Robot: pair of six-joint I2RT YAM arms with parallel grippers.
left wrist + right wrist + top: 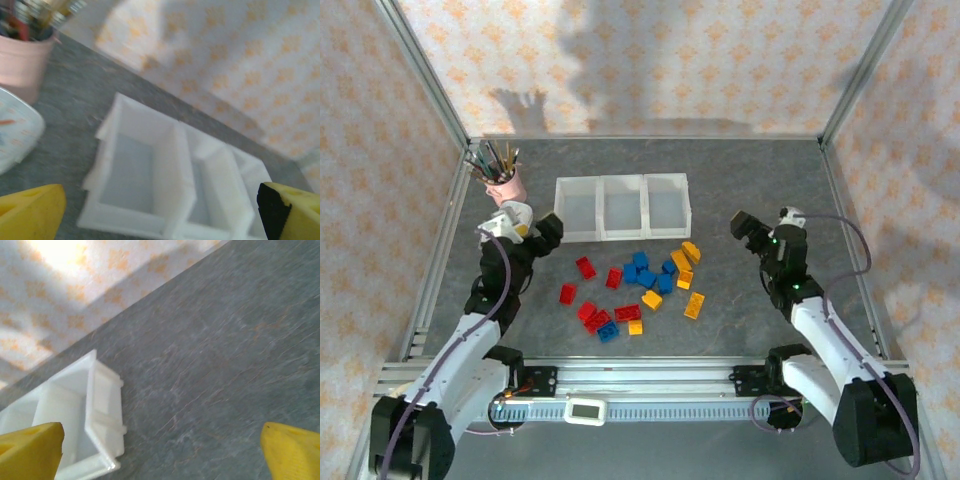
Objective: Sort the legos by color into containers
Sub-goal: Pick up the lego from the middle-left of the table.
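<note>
Translucent white plastic forms the containers (622,207), three joined bins in a row at the far middle of the table (740,330), their open tops facing up so bricks can be dropped in from above. From the overhead camera, the legos (640,290) lie in a loose heap of red, blue and yellow-orange just in front of that row. None is in a bin, so sorting looks not yet begun. The left gripper (548,232) hangs beside the left end of the row, near the pink cup of pens (503,183). The right gripper (745,228) hangs to the right of the row. Both are apart from the bricks and hold nothing. In the left wrist view the yellow fingers (30,210) sit at opposite lower corners, spread wide, with the empty bins between them. The right wrist view shows its fingers (32,450) just as far apart over bare grey tabletop, with the row's end bin at lower left. With an arm on each side of the heap, either can probably reach its nearer bricks.
</note>
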